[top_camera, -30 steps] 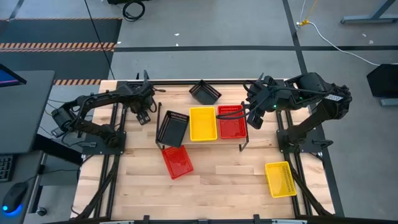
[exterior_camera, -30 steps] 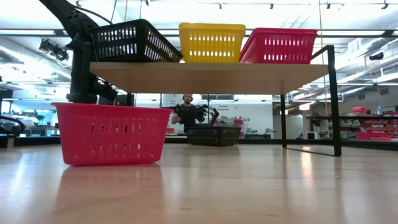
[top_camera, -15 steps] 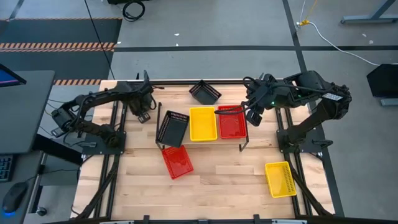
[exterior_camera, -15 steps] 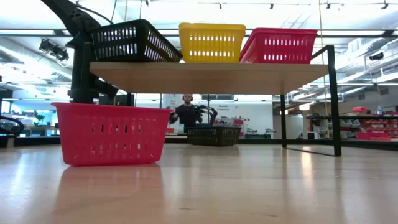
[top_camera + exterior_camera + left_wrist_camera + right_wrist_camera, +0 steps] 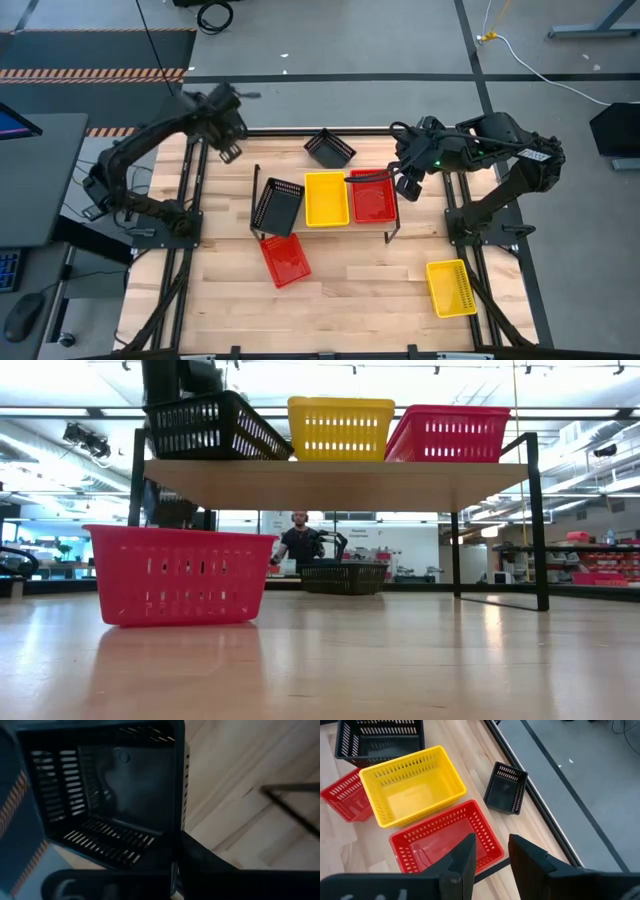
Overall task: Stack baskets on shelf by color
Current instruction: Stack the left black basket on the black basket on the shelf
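Within the last second the left end effector (image 5: 226, 108) has gone from spread wide to pressed together and has swung away from the shelf (image 5: 340, 485), out to the worktop's (image 5: 350, 290) 10 o'clock corner. Its wrist view is showing a lifted black basket (image 5: 110, 795) filling the frame, apparently pinched by its thin rim, so a third black one is seemingly heading for the black stack (image 5: 277, 205) sitting at the shelf's 9 o'clock end. The right end effector (image 5: 406, 184) is hovering at the 3 o'clock end over the red basket (image 5: 373, 197), fingers parted and gripping nothing. All the baskets are looking like stiff, glossy plastic tubs with slotted walls and tapered sides. The shelf is showing a pale wooden top on thin black legs.
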Tool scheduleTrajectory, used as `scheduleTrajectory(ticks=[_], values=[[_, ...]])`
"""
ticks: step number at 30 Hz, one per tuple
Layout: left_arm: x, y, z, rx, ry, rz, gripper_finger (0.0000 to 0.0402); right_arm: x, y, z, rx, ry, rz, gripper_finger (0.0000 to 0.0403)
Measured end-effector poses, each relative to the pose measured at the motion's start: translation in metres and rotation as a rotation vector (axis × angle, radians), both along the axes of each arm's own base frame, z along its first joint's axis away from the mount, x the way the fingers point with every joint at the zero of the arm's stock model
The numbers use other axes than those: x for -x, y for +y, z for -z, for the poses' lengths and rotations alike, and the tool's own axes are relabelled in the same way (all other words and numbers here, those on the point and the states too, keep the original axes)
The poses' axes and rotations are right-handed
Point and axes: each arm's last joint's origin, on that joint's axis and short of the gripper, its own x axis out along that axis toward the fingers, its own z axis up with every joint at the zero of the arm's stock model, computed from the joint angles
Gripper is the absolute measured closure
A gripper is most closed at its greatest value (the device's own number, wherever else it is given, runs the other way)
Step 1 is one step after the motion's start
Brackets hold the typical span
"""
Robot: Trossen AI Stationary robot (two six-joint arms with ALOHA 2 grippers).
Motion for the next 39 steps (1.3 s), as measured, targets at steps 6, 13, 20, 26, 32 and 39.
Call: scheduleTrajectory(ticks=[6,13,20,26,32,39], values=[[-0.005,-0.027,-0.071,-0.057,-0.153,0.136,0.0387,0.0,0.0,0.0,0.012,0.007,-0.013,0.0283],[-0.011,-0.086,-0.125,-0.068,-0.324,0.351,0.0387,0.0,0.0,0.0,0.041,0.017,-0.027,0.0283],[-0.027,-0.151,-0.138,0.018,-0.447,0.533,0.0387,0.0,-0.002,0.0,0.05,0.019,-0.021,0.0283],[-0.055,-0.2,-0.123,0.066,-0.378,0.648,0.0387,0.0,-0.004,0.0,0.05,0.02,-0.009,0.0283],[-0.083,-0.221,-0.104,0.064,-0.293,0.657,0.0387,0.0,-0.004,0.0,0.03,0.025,-0.033,0.0283],[-0.109,-0.229,-0.084,0.063,-0.211,0.651,0.0386,0.0,-0.003,0.0,0.01,0.027,-0.046,0.0283]])
